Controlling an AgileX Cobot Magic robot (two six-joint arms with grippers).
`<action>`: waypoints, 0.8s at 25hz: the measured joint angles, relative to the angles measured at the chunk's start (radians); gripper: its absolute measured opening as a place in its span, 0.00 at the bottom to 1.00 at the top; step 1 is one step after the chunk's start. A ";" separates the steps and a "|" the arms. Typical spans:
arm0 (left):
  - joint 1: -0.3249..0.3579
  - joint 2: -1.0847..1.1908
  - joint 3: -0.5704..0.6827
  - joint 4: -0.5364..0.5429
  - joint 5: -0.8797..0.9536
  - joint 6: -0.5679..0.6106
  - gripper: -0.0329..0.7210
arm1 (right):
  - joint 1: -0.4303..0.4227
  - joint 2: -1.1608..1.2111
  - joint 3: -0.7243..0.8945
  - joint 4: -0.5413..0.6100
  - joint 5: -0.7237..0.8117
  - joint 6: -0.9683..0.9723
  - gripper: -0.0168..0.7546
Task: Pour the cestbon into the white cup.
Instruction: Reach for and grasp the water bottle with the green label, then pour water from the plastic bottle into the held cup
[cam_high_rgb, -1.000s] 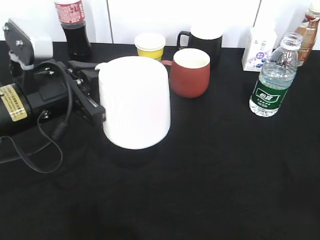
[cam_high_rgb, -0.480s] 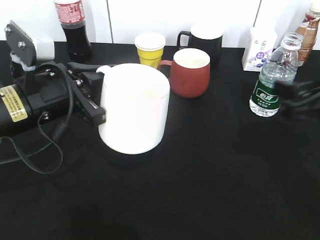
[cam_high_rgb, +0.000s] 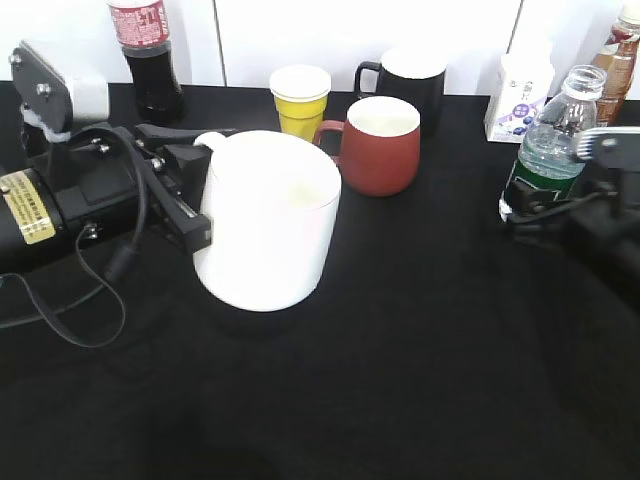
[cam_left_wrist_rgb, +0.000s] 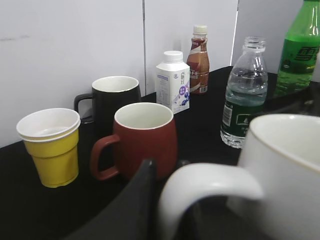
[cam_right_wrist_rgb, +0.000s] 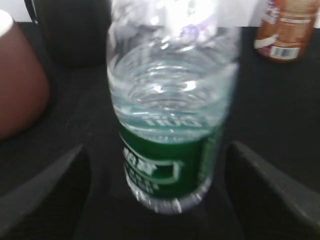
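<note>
The white cup (cam_high_rgb: 268, 220) is a large white mug at centre left of the black table, tilted, with its rim leaning to the right. My left gripper (cam_high_rgb: 192, 190) is shut on its loop handle; in the left wrist view the gripper (cam_left_wrist_rgb: 166, 167) pinches the handle and the white cup (cam_left_wrist_rgb: 287, 165) is at lower right. The cestbon (cam_high_rgb: 548, 150), a clear bottle with a green label and no cap, stands at the right. My right gripper (cam_high_rgb: 548, 208) is open with a finger on each side of its lower part. In the right wrist view the cestbon (cam_right_wrist_rgb: 170, 125) sits between the spread fingers of the gripper (cam_right_wrist_rgb: 157, 150).
Behind the white cup stand a red-brown mug (cam_high_rgb: 380, 145), a yellow paper cup (cam_high_rgb: 300, 95) and a black mug (cam_high_rgb: 405, 80). A cola bottle (cam_high_rgb: 145, 50) is at back left. A milk carton (cam_high_rgb: 518, 95) and a brown drink bottle (cam_high_rgb: 618, 60) are at back right.
The white cup has tipped from upright to tilted in the left gripper. The right gripper has come in from the right edge and now straddles the cestbon.
</note>
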 joint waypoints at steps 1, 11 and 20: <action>0.000 0.000 0.000 0.001 0.000 0.000 0.17 | 0.000 0.037 -0.018 -0.006 -0.020 0.001 0.85; 0.000 0.000 0.000 0.052 0.000 0.000 0.19 | 0.000 0.256 -0.222 0.032 -0.119 0.002 0.79; 0.000 0.000 0.000 0.052 0.000 -0.001 0.19 | -0.001 0.272 -0.249 0.040 -0.141 0.002 0.66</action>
